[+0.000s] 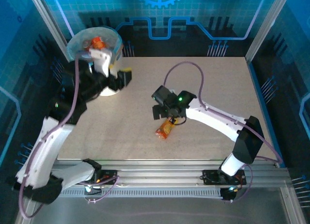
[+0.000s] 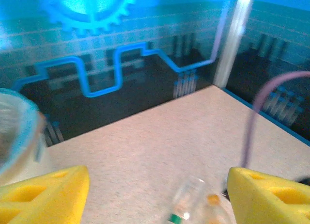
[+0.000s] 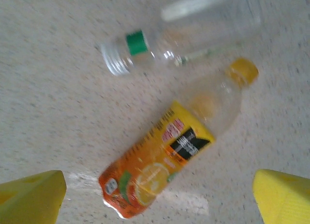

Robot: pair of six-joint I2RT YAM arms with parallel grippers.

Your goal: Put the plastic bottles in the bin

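Observation:
Two plastic bottles lie on the table under my right gripper [image 3: 160, 197]. One is an orange-labelled bottle [image 3: 167, 163] with a yellow cap; beside it lies a clear bottle [image 3: 193, 32] with a green neck ring. The right gripper hangs above the orange-labelled bottle [image 1: 165, 129] with its yellow fingers [image 3: 34, 195] spread wide and touching nothing. My left gripper [image 1: 125, 74] is open and empty beside the bin [image 1: 92, 44], which holds an orange bottle [image 1: 97, 41]. In the left wrist view the bin's rim [image 2: 14, 132] shows at far left. The clear bottle [image 2: 191, 200] appears blurred low between the left gripper's [image 2: 157, 185] fingers.
The bin stands at the table's back left corner. Metal frame posts [image 1: 264, 25] rise at the back corners and blue panels [image 1: 160, 15] wall the cell. The right arm's purple cable [image 1: 186, 69] loops over the table's middle.

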